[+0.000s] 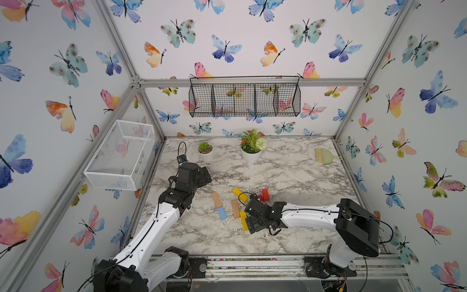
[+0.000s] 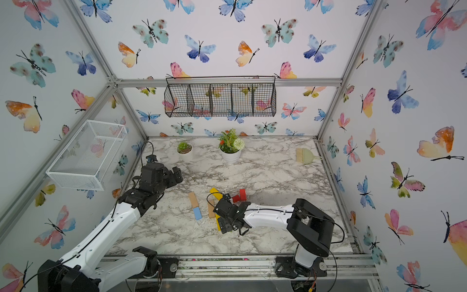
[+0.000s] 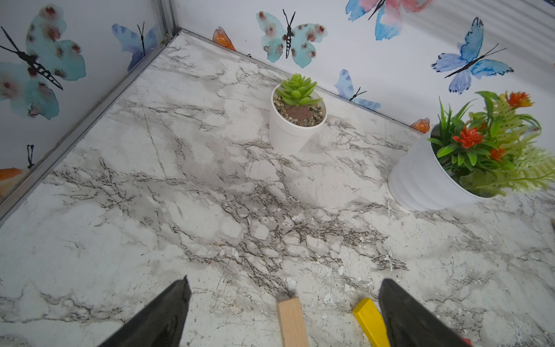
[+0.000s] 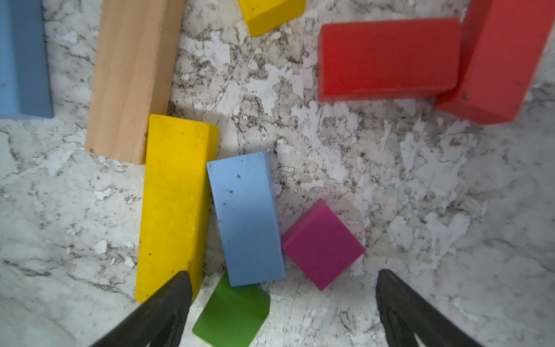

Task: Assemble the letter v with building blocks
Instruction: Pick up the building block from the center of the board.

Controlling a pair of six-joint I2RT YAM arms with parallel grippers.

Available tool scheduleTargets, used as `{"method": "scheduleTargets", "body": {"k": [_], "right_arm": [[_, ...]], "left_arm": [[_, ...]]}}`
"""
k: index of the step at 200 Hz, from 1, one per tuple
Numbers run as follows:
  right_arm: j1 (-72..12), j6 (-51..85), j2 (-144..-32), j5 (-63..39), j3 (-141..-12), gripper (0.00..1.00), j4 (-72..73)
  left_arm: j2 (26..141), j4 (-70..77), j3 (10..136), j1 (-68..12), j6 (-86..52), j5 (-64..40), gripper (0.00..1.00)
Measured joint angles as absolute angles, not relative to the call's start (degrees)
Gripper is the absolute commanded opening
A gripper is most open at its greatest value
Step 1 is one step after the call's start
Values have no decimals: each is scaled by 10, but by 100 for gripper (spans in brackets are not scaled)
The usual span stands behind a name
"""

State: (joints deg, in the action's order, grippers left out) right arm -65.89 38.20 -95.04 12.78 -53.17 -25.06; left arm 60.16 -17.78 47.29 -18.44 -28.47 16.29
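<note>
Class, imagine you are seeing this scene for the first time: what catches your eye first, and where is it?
The butterfly wallpaper covers the walls. Mid-table, bright building blocks lie scattered, and the right gripper hovers open over a magenta cube and a green block. A potted succulent and a flowering plant stand at the back.

Walls (image 1: 252, 38) with painted butterflies are standing all around me, and grey metal bars (image 1: 164, 82) are running along their edges. A black wire basket (image 1: 244, 99) is hanging in the upper middle of the frame. A white basket (image 1: 121, 154) is sticking out at the left. A marble table (image 1: 290, 177) is lying under me. Along its top edge a small plant pot (image 1: 205, 151), a bigger flower pot (image 1: 251, 156) and a green brush (image 1: 326, 156) are sitting.
</note>
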Motion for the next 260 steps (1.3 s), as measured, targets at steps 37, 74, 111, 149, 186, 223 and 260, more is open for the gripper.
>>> {"method": "scheduleTargets", "body": {"k": [37,74,111,149,186,223,260], "right_arm": [[-662,385,-950,138,-530,96,-261],[-673,386,-928,142,-530,96,-277],[-676,386,-919,142,-529,96,-280],[-679,386,-919,142,-522,96,-280],[-687,386,-920,139,-511,96,-280],[-697,386,-930,131,-510,95,-278],[-699,386,-948,126,-510,95,-279]], "left_arm": [[602,-176,473,-184,-284,161,98],[601,-173,472,-183,-283,156,98],[601,-172,472,-181,-283,153,98],[601,-170,472,-181,-283,153,98],[601,-170,472,-181,-283,153,98],[601,-170,471,-181,-283,153,98],[601,-170,471,-181,-283,153,98]]}}
